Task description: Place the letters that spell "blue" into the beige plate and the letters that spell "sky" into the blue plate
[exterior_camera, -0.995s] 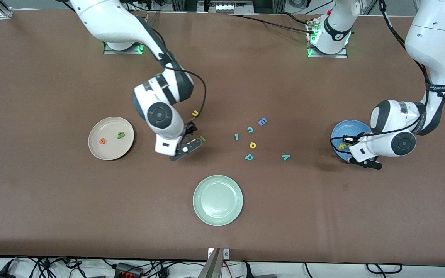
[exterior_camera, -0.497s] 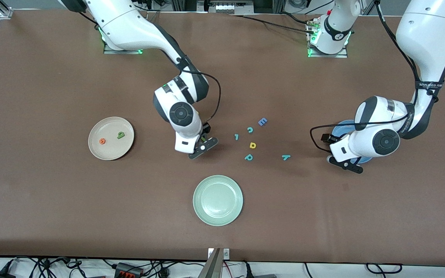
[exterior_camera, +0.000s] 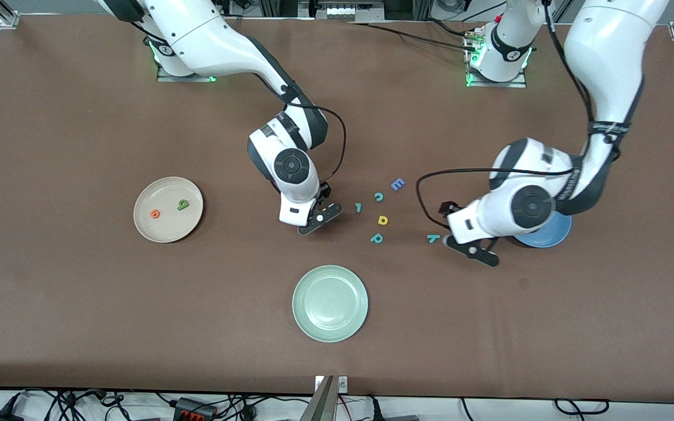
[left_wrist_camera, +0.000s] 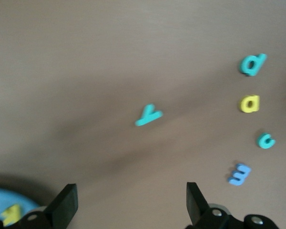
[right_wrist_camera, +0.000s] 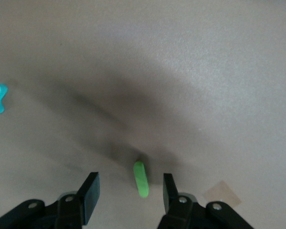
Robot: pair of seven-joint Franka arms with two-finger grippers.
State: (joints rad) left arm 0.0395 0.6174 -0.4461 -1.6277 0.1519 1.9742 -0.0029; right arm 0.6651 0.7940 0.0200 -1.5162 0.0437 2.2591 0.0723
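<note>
The beige plate holds the orange "e" and the green "b". My right gripper is low over the table and open. The green bar "l" lies between its fingers, touching neither. My left gripper hangs open and empty just beside the blue plate, which the left arm largely covers. A yellow letter lies in that plate. The teal "y" lies on the table a short way from the left gripper.
Loose letters lie mid-table: a blue "E", a teal "c", a small teal piece, a yellow "d" and a teal "p". A pale green plate sits nearer the front camera.
My right arm has moved toward the table's middle, and its jaws have narrowed around the green "l". My left gripper has opened and left the blue plate, moving toward the teal "y".
</note>
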